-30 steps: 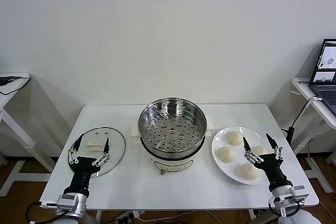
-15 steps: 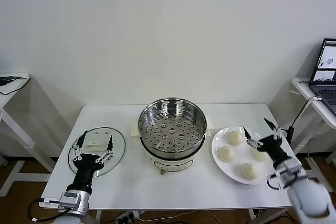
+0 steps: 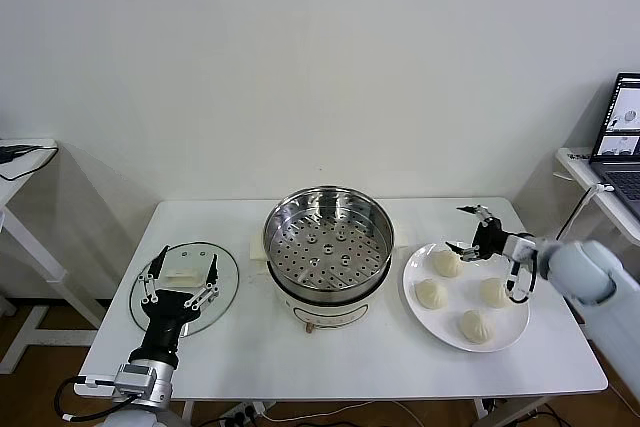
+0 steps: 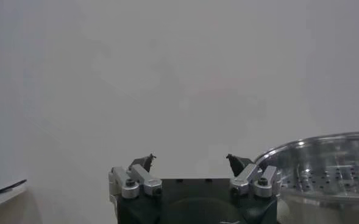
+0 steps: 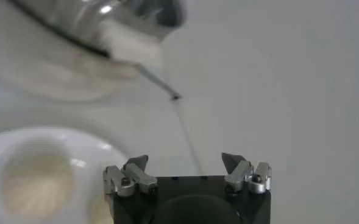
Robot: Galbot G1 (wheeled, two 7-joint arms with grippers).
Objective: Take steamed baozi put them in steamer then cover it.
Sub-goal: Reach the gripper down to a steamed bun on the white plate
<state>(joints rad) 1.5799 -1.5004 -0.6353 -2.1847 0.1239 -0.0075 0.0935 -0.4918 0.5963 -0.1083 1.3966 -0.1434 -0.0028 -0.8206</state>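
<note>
A white table point(image 3: 250, 357) fills the middle of the head view, set against a plain pale wall; on its centre stands the steamer point(image 3: 328, 243), a shiny stainless-steel pot on a white base, its perforated tray bare and its top uncovered; the left wrist view catches part of its rim and holes point(image 4: 325, 164).

To the robot's left of the steamer lies the round glass lid point(image 3: 184, 287) with its white handle, flat on the table and well apart from the pot; to the robot's right lies the flat white plate point(image 3: 505, 332), just beside the steamer's base.

On that plate sit the four steamed baozi, cream-white with pleated tops: one at the back near the steamer point(image 3: 446, 263), one at the front near the steamer point(image 3: 430, 294), one toward the outer side point(image 3: 494, 292), one nearest the front edge point(image 3: 475, 325); the right wrist view shows one of them, blurred, on the plate point(image 5: 36, 179).

The right gripper point(image 3: 470, 230) reaches in from the right side and hangs over the back edge of the plate, well above the rear baozi; its fingers are spread wide and hold nothing, as its own wrist view shows.

The left gripper point(image 3: 180, 277) is at the front left of the table, over the near part of the glass lid; its fingers are likewise parted wide and empty.
</note>
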